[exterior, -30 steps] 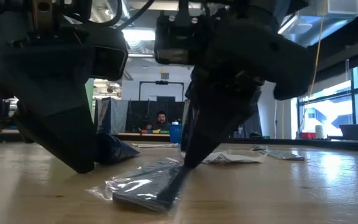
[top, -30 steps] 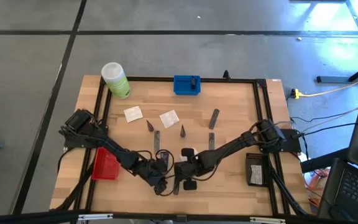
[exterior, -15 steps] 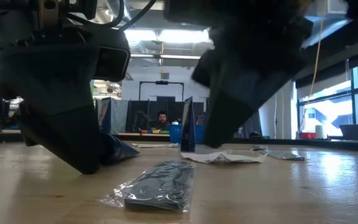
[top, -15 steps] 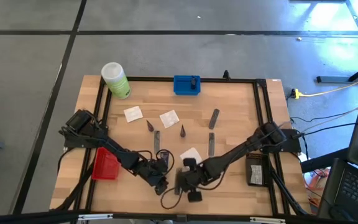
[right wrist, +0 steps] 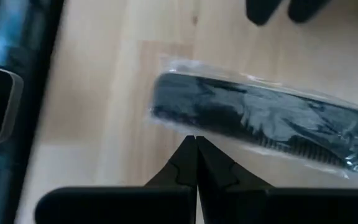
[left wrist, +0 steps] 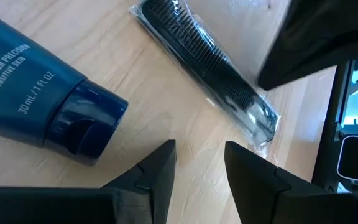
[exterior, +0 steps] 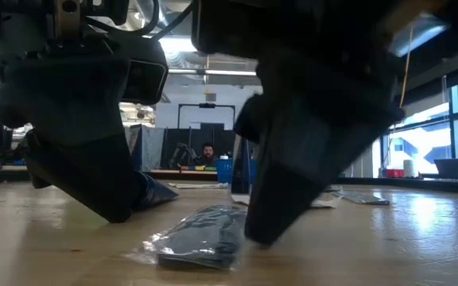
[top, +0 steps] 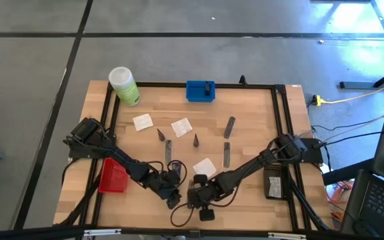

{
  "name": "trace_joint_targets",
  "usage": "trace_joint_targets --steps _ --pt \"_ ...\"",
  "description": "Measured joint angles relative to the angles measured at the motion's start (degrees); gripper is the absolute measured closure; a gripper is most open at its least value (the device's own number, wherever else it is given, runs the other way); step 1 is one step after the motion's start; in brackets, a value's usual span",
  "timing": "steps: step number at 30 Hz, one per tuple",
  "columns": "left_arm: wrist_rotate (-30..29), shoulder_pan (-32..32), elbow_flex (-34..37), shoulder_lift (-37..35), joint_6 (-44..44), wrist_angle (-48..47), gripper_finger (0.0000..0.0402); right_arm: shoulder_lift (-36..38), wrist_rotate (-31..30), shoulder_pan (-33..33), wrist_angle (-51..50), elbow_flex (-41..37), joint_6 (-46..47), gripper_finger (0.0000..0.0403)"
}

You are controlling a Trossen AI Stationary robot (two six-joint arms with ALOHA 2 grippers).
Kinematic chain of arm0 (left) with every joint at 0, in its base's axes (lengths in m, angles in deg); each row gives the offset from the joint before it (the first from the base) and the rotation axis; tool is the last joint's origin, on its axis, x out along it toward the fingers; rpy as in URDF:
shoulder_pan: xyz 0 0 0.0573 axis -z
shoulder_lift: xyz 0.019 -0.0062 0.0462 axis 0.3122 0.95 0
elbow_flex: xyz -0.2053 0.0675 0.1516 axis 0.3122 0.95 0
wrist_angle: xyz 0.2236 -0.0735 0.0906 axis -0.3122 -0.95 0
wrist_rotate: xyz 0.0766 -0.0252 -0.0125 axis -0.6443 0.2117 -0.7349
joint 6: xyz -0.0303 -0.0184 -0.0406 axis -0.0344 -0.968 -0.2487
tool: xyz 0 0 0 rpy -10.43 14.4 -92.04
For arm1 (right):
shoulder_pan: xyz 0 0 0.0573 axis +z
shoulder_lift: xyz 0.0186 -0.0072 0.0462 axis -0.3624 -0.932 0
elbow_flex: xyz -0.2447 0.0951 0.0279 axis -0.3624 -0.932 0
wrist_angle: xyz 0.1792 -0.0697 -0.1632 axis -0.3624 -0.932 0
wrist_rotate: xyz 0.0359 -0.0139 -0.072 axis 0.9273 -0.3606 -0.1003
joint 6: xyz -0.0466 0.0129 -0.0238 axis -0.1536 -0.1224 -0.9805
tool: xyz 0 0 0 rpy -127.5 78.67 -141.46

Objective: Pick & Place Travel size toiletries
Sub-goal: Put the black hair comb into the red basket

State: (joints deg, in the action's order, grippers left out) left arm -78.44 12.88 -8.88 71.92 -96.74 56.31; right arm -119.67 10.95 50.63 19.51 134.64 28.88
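Now that the right end effector (top: 193,198) has dropped back from its lift half a second ago, its clenched, empty tips sit against the packet's (right wrist: 263,133) long edge at the desk's (top: 252,113) six o'clock. The left end effector (left wrist: 199,163) waits released beside the navy tube (left wrist: 36,99); a regrasp looks needed.

Clear packet (exterior: 197,237) between two dark hands

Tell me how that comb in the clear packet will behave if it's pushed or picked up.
The comb packet lies flat, so it would probably slide rather than roll. Its glossy film looks slippery, and its loose clear edges likely crumple under the right pincer, while the comb inside looks stiff.
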Motion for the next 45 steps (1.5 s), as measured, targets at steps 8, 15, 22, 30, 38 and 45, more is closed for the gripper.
trace_joint_targets --steps 8,15,22,30,38,45 --pt "0.0 -0.1 0.0 0.0 -0.2 0.7 0.0263 -1.8 2.4 -2.0 5.5 0.1 -1.5 0.0403" --pt "0.4 -0.1 0.0 0.0 -0.2 1.1 0.0263 -2.1 1.8 -4.0 7.9 0.0 -3.2 0.0403" --pt "2.0 -0.2 0.0 0.0 0.2 1.4 0.0263 -2.2 1.0 -5.5 9.3 -0.1 -4.6 0.0403" --pt "3.1 -0.2 0.1 0.0 0.3 2.5 0.0263 -2.2 1.0 -6.0 9.3 -0.1 -4.6 0.0403" --pt "4.0 -0.5 0.1 0.1 1.2 2.6 0.0290 -2.2 1.0 -6.0 9.3 -0.1 -4.8 0.0403" --pt "4.4 -1.2 0.2 0.2 2.7 2.1 0.0379 -2.2 1.0 -6.0 9.7 -0.1 -4.9 0.0403"
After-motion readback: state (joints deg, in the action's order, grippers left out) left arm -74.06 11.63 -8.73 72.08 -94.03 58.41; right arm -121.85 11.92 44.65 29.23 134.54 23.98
